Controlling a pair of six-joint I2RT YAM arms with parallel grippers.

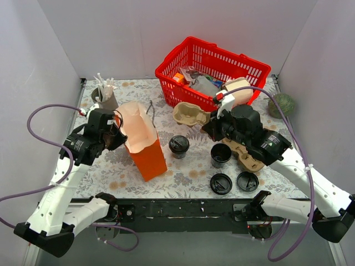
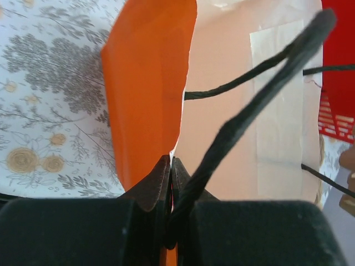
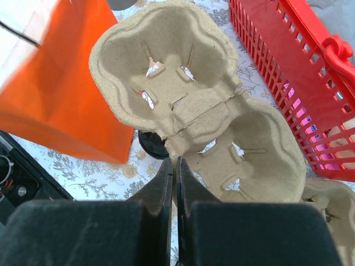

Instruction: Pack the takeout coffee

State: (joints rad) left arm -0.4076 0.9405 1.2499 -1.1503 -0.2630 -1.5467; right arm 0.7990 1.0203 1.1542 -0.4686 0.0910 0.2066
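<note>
The takeout coffee (image 1: 178, 144), a small dark cup with a black lid, stands upright on the table between both grippers, held by neither. Only its lid edge (image 3: 148, 147) shows under the carrier in the right wrist view. My left gripper (image 1: 117, 136) (image 2: 171, 164) is shut on the top edge of the orange paper bag (image 1: 148, 148) (image 2: 147, 94), with the bag's black cord handle (image 2: 249, 108) caught beside the jaws. My right gripper (image 1: 213, 123) (image 3: 177, 164) is shut on the rim of a brown pulp cup carrier (image 1: 190, 114) (image 3: 183, 100), held off the table.
An open black cup (image 1: 221, 154) stands right of the coffee, with two loose black lids (image 1: 221, 183) (image 1: 247, 181) in front. A second pulp carrier (image 1: 250, 157) lies under my right arm. A red basket (image 1: 213, 66) (image 3: 288, 66) sits at the back, and a cup of stirrers (image 1: 105, 95) back left.
</note>
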